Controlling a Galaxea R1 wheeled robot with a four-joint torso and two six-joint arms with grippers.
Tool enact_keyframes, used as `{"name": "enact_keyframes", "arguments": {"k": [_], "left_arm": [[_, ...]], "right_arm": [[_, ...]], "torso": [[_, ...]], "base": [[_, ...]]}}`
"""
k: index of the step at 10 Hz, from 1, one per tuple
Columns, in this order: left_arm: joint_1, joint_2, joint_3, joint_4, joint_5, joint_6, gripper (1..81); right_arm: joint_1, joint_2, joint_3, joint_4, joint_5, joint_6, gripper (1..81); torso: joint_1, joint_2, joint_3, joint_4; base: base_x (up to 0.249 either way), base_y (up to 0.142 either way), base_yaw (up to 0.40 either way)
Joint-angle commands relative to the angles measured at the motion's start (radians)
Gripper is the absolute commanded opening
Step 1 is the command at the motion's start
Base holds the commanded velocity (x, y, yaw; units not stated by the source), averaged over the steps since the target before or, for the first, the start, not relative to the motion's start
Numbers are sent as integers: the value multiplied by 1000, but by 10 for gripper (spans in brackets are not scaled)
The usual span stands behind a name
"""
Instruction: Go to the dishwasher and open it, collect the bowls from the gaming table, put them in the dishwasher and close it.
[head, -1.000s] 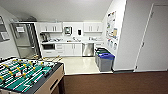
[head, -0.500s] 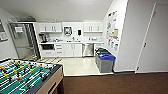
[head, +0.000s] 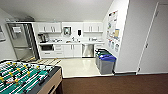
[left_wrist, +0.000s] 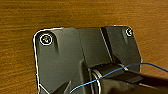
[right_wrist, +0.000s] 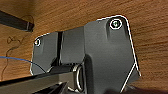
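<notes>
The dishwasher (head: 88, 50) is a stainless-steel front set under the white counter at the far end of the room, and it is closed. It lies well ahead of me, across a pale tiled floor (head: 77, 67). The bowls are out of view. Both wrist views look down on brown floor past my own dark plates.
A table-football table (head: 26, 77) with a green field fills the near left. Grey bins stand by the right wall, close to the dishwasher. A steel fridge (head: 21, 42) stands at the far left. Brown carpet (head: 112, 85) lies before me.
</notes>
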Motion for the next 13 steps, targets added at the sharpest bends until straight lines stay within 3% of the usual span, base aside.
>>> {"name": "enact_keyframes", "arguments": {"k": [1,13], "left_arm": [[-62,-16,7,-11,58,1,811],[-63,-17,7,-12,59,1,811]], "right_arm": [[50,-19,13,-13,-47,-3,811],[49,-18,13,-15,-47,-4,811]], "torso": [[0,0,0,0],[0,0,0,0]], "base": [[114,0,0],[111,0,0]]}}
